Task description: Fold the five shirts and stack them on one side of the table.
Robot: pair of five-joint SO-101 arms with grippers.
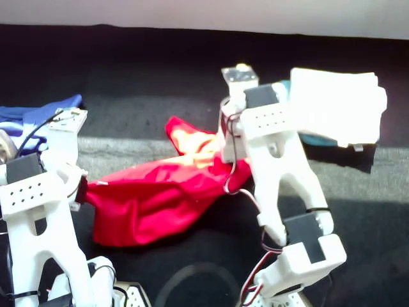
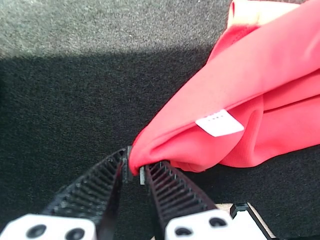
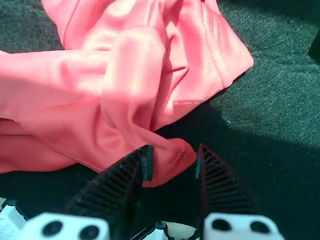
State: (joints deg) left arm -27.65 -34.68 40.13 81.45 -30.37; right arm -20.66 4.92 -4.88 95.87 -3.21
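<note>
Nearest to us, the left gripper is clenched on a bunched corner of the red shirt. Its ribbed fingers sit close together with the cloth pinched at the tips. Just past that corner we see a small white label on the cloth.

The right gripper is released. Its fingers stand apart, and a rounded fold of the shirt's edge lies in the gap between them, low over the dark table.

From above, we find the red shirt crumpled in the middle of the table and stretched between the two arms. The left arm is at one end. The right arm is at the other, where a paler inner side of the shirt shows.

Farther back, a blue shirt lies bunched on the left side, behind the left arm. At the far right a white folded cloth rests on a teal cloth, well apart from the blue shirt.
</note>
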